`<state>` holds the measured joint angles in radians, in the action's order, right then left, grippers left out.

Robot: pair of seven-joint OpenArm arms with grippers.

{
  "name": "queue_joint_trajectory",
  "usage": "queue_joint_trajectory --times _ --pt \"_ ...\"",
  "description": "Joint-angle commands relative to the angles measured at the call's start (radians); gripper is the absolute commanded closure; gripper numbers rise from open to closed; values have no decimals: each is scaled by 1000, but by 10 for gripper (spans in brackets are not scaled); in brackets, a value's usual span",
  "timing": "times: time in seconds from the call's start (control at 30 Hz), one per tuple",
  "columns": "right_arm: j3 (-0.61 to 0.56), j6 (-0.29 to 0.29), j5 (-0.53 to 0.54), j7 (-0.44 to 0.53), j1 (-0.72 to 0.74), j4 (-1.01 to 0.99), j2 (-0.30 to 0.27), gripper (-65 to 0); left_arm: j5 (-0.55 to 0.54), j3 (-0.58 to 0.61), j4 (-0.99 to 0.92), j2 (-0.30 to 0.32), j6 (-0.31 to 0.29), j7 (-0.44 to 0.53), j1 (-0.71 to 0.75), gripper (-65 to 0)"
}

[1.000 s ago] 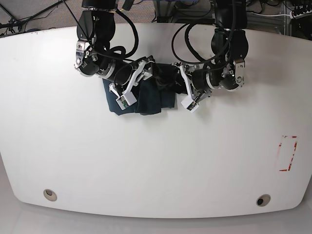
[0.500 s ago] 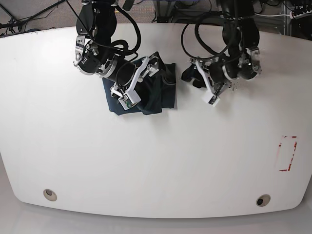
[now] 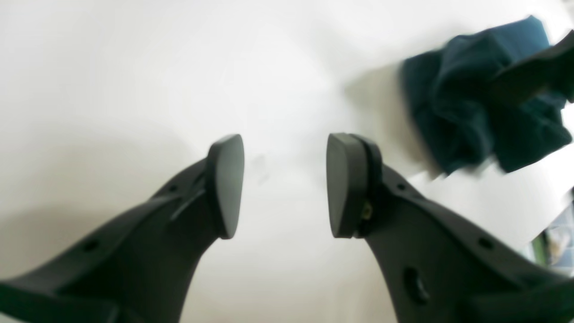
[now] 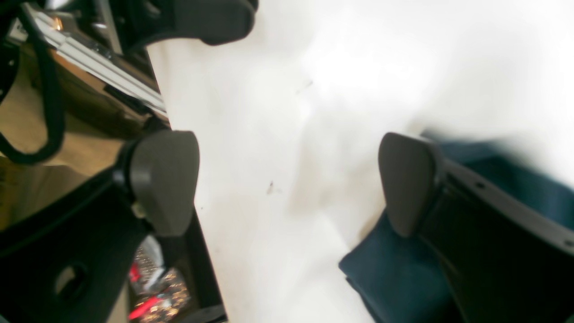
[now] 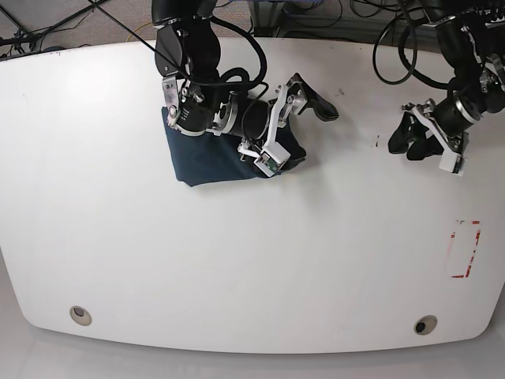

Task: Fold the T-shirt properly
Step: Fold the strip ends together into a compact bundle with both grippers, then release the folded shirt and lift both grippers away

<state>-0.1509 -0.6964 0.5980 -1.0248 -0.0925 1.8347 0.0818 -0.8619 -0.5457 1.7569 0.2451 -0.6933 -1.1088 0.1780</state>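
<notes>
The dark teal-navy T-shirt [image 5: 207, 155] lies folded in a small bundle on the white table [image 5: 237, 260], far of centre and to the left. My right gripper [image 5: 303, 126] is open at the shirt's right edge, with one finger over the cloth and nothing held. In the right wrist view [image 4: 282, 179] the shirt [image 4: 394, 278] lies under the right-hand finger. My left gripper [image 5: 404, 140] is open and empty over bare table, far to the right of the shirt. In the left wrist view [image 3: 284, 184] the shirt [image 3: 471, 103] shows at the upper right.
A red marked rectangle [image 5: 465, 249] is on the table at the right. Two round holes [image 5: 79, 314] [image 5: 426, 324] sit near the front edge. Cables and the arm bases crowd the far edge.
My left gripper has let go and moved well to the right, away from the shirt. My right gripper has swung across to the shirt's right edge. The shirt now lies flatter.
</notes>
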Motion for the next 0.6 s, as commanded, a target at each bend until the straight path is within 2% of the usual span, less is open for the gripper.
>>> queue_joint_trajectory --times 0.0,0.17,0.3,0.43,0.57 --pt "6 -2 17 19 9 52 -12 -604 -39 2 19 30 -5 25 -7 -278" --pt "15 -2 17 22 -36 93 -81 -604 -38 34 19 47 -5 25 -10 -278" --pt "90 -2 18 24 -111 150 -139 -604 -38 112 21 47 -5 25 -10 -276" --pt "135 -2 10 24 -134 147 -161 -604 0 174 19 43 -5 29 -19 -276" --pt "133 -2 10 24 -163 125 -169 -604 46 221 25 12 -5 29 -42 -276"
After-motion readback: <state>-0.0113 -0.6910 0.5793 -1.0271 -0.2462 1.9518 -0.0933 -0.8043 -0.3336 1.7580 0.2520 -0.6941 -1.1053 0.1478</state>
